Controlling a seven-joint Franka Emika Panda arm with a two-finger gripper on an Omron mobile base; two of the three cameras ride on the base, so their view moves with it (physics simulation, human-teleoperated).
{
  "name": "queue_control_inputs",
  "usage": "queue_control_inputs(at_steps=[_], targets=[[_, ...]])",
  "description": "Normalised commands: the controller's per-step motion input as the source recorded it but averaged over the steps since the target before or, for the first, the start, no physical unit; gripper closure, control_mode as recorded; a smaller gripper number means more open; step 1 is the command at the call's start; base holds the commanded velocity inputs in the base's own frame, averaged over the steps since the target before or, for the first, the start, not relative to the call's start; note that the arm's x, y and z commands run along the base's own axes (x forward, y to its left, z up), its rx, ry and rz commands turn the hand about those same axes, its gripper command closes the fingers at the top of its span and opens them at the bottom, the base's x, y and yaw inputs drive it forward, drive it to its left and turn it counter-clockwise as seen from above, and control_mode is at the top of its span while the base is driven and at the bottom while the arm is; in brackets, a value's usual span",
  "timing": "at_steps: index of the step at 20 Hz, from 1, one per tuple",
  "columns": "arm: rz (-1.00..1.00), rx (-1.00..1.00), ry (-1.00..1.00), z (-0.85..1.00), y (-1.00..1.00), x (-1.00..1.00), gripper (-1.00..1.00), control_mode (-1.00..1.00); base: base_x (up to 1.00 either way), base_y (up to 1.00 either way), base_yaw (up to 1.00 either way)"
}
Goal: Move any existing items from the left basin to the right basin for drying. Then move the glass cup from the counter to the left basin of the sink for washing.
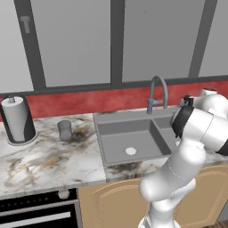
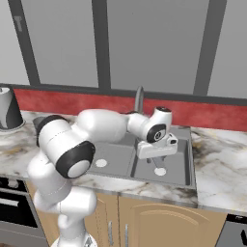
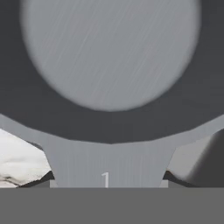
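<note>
The grey measuring cup looms close in the hand view, its round bowl toward the top and its short handle [image 3: 108,162] running down between my dark fingertips [image 3: 47,177]. My gripper [image 3: 108,179] is shut on that handle. From the right base view, the gripper [image 2: 156,161] hangs over the right basin [image 2: 179,169], near its white drain. The left basin [image 1: 120,138] holds nothing but its drain. The glass cup [image 1: 65,130] stands upright on the counter [image 1: 44,160], left of the sink and far from the gripper.
A tall curved faucet [image 1: 158,89] rises behind the sink's divider. The paper towel roll [image 1: 18,119] stands at the far left of the counter. An oven front [image 1: 35,209] sits below the counter's left part. My arm covers the right basin in the left base view.
</note>
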Motion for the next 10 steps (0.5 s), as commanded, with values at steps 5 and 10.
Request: queue_control_inputs(at_steps=[5, 10], targets=[[0.03, 0.0, -0.05, -0.33, -0.02, 0.37, 1.0, -1.0, 0.0, 0.0, 0.0], [0.02, 0.0, -0.03, -0.32, -0.04, 0.34, 1.0, -1.0, 0.0, 0.0, 0.0]])
